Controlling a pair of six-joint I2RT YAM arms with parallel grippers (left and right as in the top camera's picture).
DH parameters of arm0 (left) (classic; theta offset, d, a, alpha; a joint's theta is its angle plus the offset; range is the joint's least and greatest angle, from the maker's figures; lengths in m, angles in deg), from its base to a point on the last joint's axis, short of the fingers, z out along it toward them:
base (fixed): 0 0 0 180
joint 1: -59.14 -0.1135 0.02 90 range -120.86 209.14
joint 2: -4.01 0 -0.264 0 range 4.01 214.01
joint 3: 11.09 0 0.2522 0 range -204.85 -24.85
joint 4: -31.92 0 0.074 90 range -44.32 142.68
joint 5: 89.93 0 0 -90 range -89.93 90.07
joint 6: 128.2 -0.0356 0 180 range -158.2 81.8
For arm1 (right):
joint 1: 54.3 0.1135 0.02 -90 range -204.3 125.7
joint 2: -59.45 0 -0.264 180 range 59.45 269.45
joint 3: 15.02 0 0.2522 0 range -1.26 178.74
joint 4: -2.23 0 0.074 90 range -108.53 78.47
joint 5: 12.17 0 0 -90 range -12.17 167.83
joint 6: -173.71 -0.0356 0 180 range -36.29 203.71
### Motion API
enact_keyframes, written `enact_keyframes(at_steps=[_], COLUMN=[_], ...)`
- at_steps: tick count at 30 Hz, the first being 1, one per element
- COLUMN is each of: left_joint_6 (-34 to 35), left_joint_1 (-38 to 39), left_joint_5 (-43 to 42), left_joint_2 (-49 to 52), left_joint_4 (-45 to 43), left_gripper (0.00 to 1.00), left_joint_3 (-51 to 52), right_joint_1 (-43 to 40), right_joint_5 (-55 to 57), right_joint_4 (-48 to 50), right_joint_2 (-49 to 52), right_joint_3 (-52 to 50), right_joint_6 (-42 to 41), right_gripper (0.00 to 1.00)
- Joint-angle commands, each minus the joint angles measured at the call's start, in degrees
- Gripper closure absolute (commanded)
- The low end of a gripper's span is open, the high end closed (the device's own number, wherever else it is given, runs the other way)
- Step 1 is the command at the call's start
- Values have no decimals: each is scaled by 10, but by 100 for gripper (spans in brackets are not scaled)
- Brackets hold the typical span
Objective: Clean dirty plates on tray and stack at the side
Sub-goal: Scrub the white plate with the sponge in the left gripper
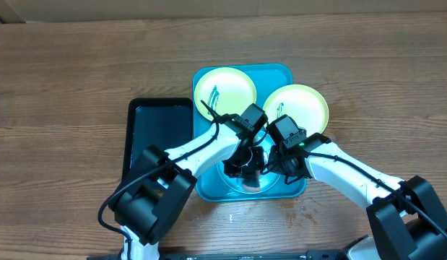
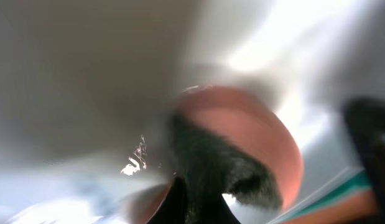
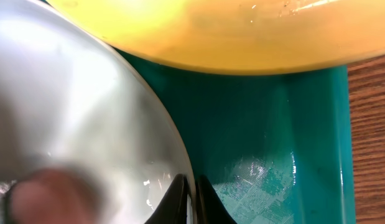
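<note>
Left arm (image 1: 201, 148), right arm (image 1: 339, 166) low over tray (image 1: 270, 72), two smeared plates (image 1: 224, 88) beyond

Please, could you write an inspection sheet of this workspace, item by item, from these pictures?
Surface: brown wooden table, grain showing.
Job's things: bright turquoise rectangular plastic tray; far-left round yellow-green plate and far-right plate, both with dark smears, the latter overhanging the tray rim; third whitish plate under the grippers.
Clutter: smaller black rectangular tray, left of the turquoise one.
Grippers: left gripper, view blurred, state unclear; right gripper apparently closed on the third whitish plate's rim.
Cables: black cables along both arms.
Surroundings: pale strip beyond the far table edge.
</note>
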Motion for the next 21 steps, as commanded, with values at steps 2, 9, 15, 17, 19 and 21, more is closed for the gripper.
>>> enact_keyframes(at_steps=[2, 9, 15, 17, 19, 21], left_joint_6=[16, 14, -6, -3, -3, -3], left_joint_1=[-17, -19, -37, -47, -55, -59], left_joint_5=[248, 396, 402, 383, 319, 229], left_joint_2=[35, 35, 35, 35, 35, 35], left_joint_4=[57, 76, 86, 80, 69, 46], left_gripper=[96, 96, 96, 96, 96, 96], left_joint_3=[-8, -11, -29, -31, -30, -26], right_joint_1=[6, 6, 6, 6, 6, 6], right_joint_5=[14, 14, 15, 14, 15, 15], right_joint_4=[8, 8, 3, -1, -3, -3], right_joint_2=[28, 28, 28, 28, 28, 28], right_joint_3=[-19, -19, -19, -19, -19, -19], right_joint_6=[-5, -4, -4, -4, -4, -4], right_gripper=[96, 96, 96, 96, 96, 96])
